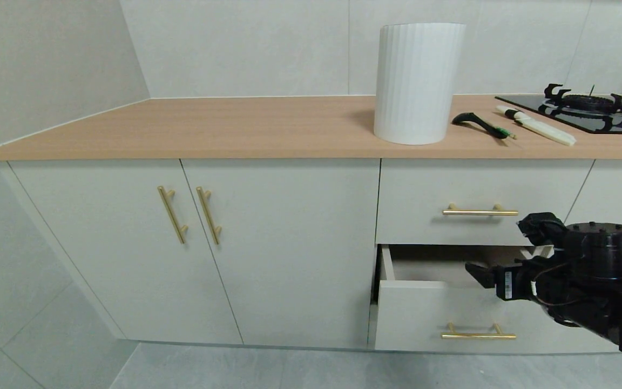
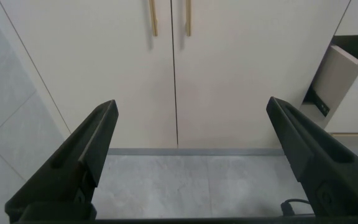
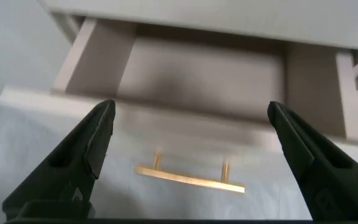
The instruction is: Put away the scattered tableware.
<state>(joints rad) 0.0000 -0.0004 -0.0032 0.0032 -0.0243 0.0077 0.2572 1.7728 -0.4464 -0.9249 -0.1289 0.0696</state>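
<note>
Jaws of both grippers stand wide apart, holding nothing; right gripper (image 1: pixel 508 251) hovers at the pulled-out lower drawer (image 1: pixel 424 310) (brass handle facing out); left gripper (image 2: pixel 191 115) hangs before the cupboard doors (image 2: pixel 229 62); farther back on the counter (image 1: pixel 235 127), right of the white ribbed canister (image 1: pixel 416 81), lie a black-handled utensil (image 1: pixel 478 123) and a white utensil (image 1: pixel 539 128).

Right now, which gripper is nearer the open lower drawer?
Right. The right gripper hangs open over the front of the open lower drawer. The left gripper, also open, faces the cupboard doors near the floor, the drawer off to one side.
</note>
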